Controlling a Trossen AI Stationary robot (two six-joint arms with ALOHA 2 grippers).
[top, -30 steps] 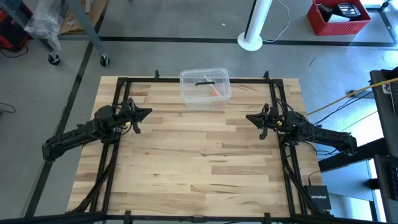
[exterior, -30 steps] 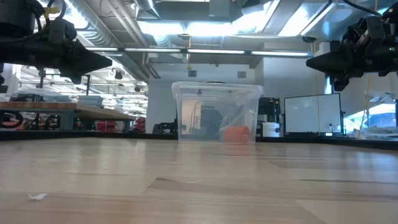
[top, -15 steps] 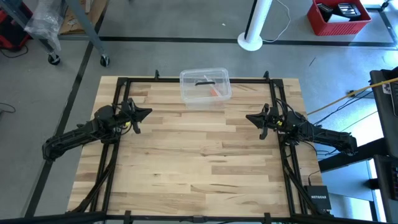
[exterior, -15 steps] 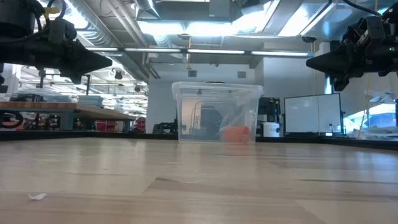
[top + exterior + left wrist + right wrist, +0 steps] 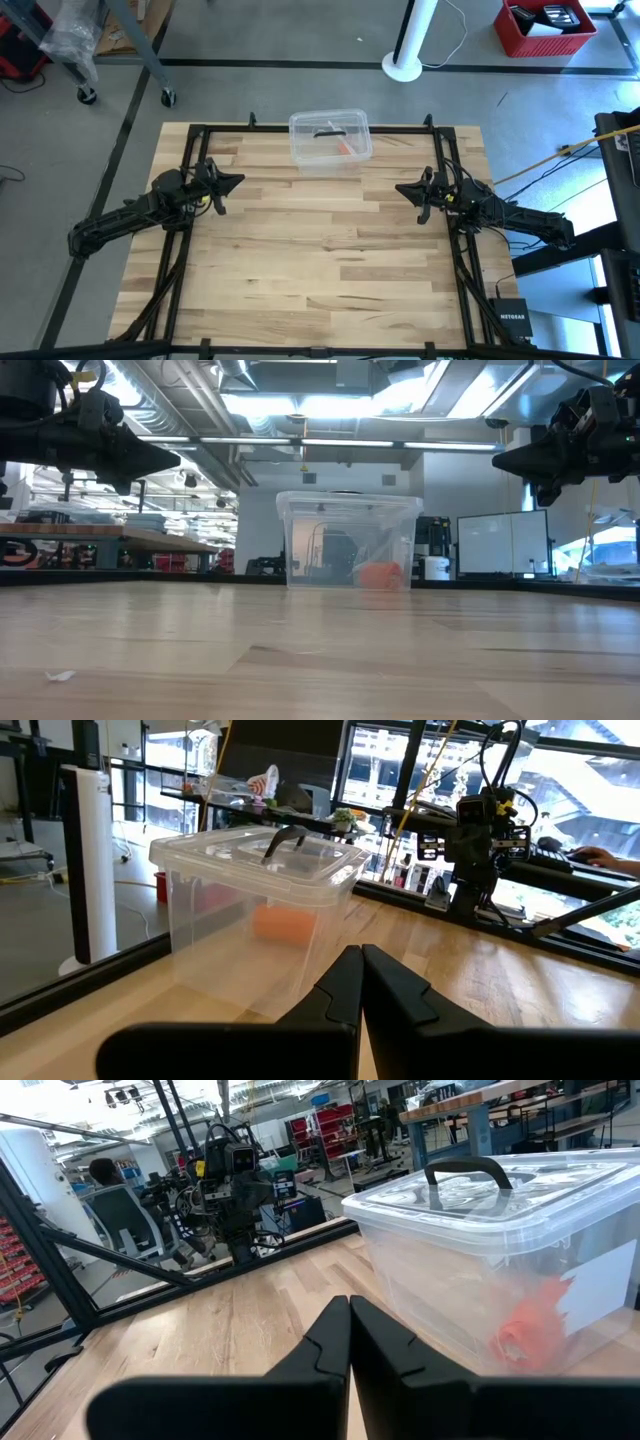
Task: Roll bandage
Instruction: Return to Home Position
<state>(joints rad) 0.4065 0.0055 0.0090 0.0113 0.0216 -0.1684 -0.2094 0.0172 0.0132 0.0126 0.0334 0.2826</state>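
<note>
Setting: workshop with a grey concrete floor around a pale wooden tabletop (image 5: 320,260) edged by black rails.
Container: clear plastic bin (image 5: 300,150) with its lid on and a black handle (image 5: 328,131) on top; it stood at the tabletop's 12 o'clock edge.
Bandage: the bandage (image 5: 344,146) was a small orange roll lying on the bin's floor, toward its 3 o'clock side.
Left gripper: the left gripper (image 5: 238,182) was at 9 o'clock, raised above the wood, fingers pressed together and carrying nothing.
Right gripper: the right gripper (image 5: 400,188) was at 3 o'clock, likewise raised, fingers together and carrying nothing.
Separation: both grippers were well apart from the bin.
Handling: judged light, soft and easily squashed; a hard pinch could deform the roll, and a pull on a loose end could unwind it.
Hold point: across the middle of the cylinder, with gentle pressure; the lid would have to come off first.
Task status: judged complete, with the arms parked.
</note>
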